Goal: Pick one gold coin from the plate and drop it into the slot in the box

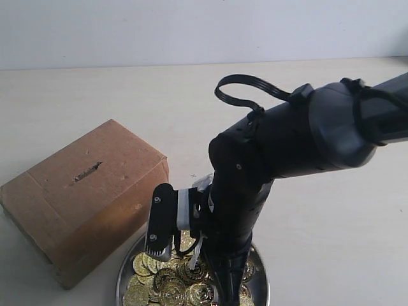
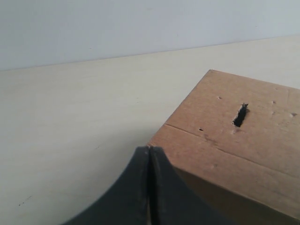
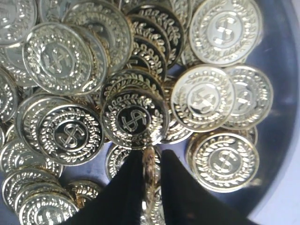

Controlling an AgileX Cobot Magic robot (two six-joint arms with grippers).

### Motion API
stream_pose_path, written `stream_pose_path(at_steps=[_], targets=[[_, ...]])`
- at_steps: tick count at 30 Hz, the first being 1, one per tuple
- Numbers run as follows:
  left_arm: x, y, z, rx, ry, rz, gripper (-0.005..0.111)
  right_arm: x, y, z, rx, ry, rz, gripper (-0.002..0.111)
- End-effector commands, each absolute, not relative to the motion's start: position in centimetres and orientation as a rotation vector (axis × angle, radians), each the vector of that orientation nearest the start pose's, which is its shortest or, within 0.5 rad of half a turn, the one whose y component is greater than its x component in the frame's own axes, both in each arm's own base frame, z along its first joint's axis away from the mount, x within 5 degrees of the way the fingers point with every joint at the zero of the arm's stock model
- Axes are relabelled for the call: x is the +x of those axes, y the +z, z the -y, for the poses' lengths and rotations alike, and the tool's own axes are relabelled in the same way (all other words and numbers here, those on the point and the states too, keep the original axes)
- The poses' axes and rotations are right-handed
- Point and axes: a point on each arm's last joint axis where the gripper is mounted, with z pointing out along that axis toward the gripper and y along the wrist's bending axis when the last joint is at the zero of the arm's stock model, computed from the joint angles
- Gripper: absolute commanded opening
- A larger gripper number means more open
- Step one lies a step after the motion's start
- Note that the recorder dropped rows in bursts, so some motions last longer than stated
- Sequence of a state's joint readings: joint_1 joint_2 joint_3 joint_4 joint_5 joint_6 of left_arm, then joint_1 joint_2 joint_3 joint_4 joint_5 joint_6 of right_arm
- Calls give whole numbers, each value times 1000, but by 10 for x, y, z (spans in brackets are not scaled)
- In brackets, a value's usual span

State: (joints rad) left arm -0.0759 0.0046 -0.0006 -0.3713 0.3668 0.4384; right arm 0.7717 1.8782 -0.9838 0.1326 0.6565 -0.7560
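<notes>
On the worktop (image 1: 319, 242) the box (image 1: 83, 197) sits just beside the plate (image 1: 262, 280) of gold coins (image 3: 70, 131). The left gripper (image 2: 149, 187), pressed together and empty, hangs near the box. The right gripper (image 3: 150, 187) pinches one coin (image 3: 150, 164) edge-on. Best to lift straight and keep that edge parallel to the slot (image 1: 88, 171).

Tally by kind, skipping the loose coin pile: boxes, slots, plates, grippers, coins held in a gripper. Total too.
brown cardboard box: 1
narrow dark slot in the box top: 1
round shiny silver metal plate: 1
grippers: 2 (left gripper, right gripper)
gold coin pinched edge-on in the right gripper: 1
Total: 6
</notes>
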Motion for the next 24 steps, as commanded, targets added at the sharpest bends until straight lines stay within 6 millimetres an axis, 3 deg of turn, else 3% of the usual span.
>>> stream_pose_path(at_steps=[1,8,24], targets=[[52,183,16,244,-113,-1806,0,225,138,-230,-1966,131,-2255,13],[52,183,16,244,-113,-1806,0,225,140,-229,-1970,121,-2243,0],[52,183,16,244,-113,-1806,0,224,140,-229,-1975,123,-2253,0]])
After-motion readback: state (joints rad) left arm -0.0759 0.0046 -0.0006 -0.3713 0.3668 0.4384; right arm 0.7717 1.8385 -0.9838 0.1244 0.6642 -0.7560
